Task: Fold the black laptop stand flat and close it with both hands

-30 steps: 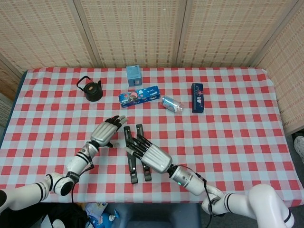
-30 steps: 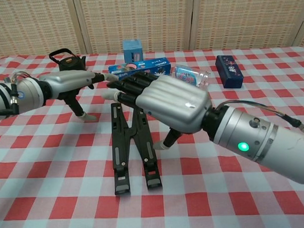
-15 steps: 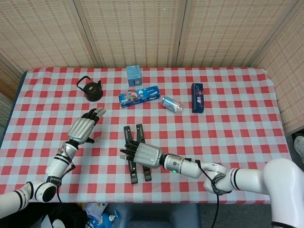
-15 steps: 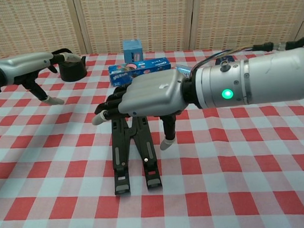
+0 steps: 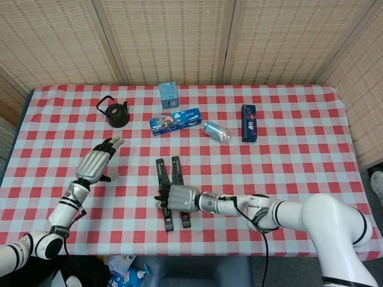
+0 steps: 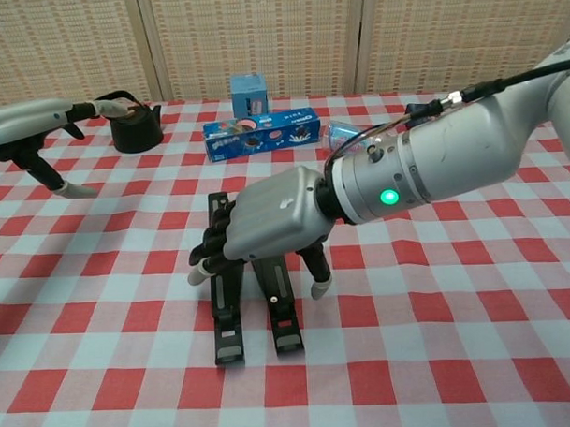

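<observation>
Head view: the black laptop stand (image 5: pixel 169 191) lies flat at the table's near centre, the right hand (image 5: pixel 179 198) lying palm-down across it, fingers open over its bars. The left hand (image 5: pixel 96 163) hovers well to the left, fingers spread, empty. Chest view: the right hand (image 6: pixel 271 217) drapes over the stand (image 6: pixel 234 309); whether it grips is unclear.

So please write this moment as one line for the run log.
laptop stand: flat on table | right robot hand: over stand, contact unclear | left robot hand: open, apart

Black laptop stand (image 5: pixel 170 191) lies flat, bars splayed
</observation>
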Motion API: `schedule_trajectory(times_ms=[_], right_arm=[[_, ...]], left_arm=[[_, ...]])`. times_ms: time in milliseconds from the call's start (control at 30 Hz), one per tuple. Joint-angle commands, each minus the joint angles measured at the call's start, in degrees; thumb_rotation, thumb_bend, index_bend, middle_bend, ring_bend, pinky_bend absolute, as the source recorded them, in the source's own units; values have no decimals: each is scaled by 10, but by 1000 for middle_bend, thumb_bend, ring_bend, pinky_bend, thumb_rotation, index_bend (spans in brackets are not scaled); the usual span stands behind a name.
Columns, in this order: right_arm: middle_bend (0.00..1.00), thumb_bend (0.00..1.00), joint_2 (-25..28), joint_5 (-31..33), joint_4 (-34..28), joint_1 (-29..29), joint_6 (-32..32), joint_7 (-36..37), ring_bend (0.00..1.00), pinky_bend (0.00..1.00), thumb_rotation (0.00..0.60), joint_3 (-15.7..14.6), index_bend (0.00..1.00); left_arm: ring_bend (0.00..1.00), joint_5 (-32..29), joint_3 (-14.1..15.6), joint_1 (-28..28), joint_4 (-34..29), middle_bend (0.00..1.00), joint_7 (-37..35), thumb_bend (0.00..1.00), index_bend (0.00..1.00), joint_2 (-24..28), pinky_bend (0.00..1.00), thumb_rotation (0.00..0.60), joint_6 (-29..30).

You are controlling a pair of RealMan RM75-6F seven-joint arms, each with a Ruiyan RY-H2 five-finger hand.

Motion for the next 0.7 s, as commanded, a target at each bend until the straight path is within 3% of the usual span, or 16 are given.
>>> schedule_trajectory(times_ms=[33, 367, 500, 700], right_arm=[[0, 0, -14, -10, 20, 11, 5, 15, 0, 0, 600, -14, 0], [6, 0, -33, -13, 54, 27, 15, 43, 0, 0, 600, -33, 0], [57, 1, -36, -12, 60, 33, 19, 49, 0, 0, 600, -37, 3], [173, 16, -39, -8, 67, 35, 27, 55, 0, 0, 600, -43, 139]], left_arm=[[0, 0, 1, 2, 3, 0, -4, 217, 0, 0, 170, 600, -2], [0, 8, 0, 7, 13, 0, -15, 217, 0, -5, 170, 600, 0], [0, 11, 0, 8, 16, 0, -19, 217, 0, -6, 170, 600, 0], [0, 14, 0, 9, 20, 0, -22, 217, 0, -8, 170, 600, -3]])
